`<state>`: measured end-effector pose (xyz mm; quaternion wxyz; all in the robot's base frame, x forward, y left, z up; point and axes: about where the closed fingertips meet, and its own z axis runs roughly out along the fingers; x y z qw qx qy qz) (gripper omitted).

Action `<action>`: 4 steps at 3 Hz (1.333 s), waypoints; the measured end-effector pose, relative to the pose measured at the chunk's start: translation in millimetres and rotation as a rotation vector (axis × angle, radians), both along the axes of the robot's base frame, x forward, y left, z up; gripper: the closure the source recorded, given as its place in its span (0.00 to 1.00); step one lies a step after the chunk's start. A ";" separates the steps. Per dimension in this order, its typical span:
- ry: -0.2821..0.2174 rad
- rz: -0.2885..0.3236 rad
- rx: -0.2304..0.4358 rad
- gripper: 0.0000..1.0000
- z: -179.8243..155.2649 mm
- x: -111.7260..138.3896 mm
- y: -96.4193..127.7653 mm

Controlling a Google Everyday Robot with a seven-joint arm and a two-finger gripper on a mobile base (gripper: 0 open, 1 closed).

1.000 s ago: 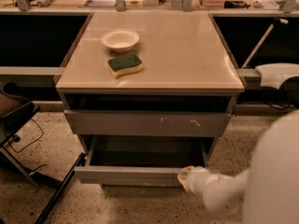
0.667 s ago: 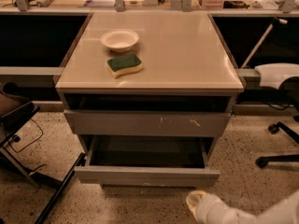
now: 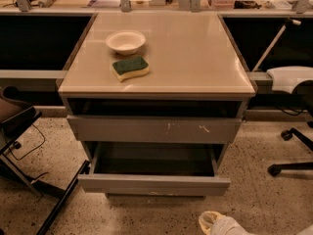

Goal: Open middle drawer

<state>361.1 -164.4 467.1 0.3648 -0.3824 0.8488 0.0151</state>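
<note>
Looking down over the cabinet, you are seeing the middle drawer standing pulled out toward you, its plain grey front hanging well forward of the cabinet body and its grey box interior lying exposed. Above it, the grey drawer front with white scratch marks is sitting less far out, and a dark slot is showing between that front and the cabinet top.

Your gripper is hovering at the bottom edge of the view, low over the speckled floor, in front of the drawer's right end and apart from it. It is touching nothing, and it is parted. The pale arm is trailing off to the right behind it.

On the cabinet top, 1 white bowl is sitting toward the back left, and 1 sponge, green side up over yellow, is lying just in front of it, apart from the bowl.

Around the cabinet, black frame legs are slanting across the floor to the left, 1 of them reaching close to the drawer's left corner. A thin cable is looping on the floor beside them. To the right, a castor chair base is standing well clear of the drawer, with a white padded piece jutting in above it.
</note>
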 end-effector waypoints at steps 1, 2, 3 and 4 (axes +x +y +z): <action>0.000 0.000 0.000 0.34 0.0 0.0 0.0; 0.000 0.000 0.000 0.11 0.0 0.0 0.0; 0.000 0.000 0.000 0.00 0.0 0.1 0.1; -0.002 0.015 0.002 0.00 1.0 5.7 3.3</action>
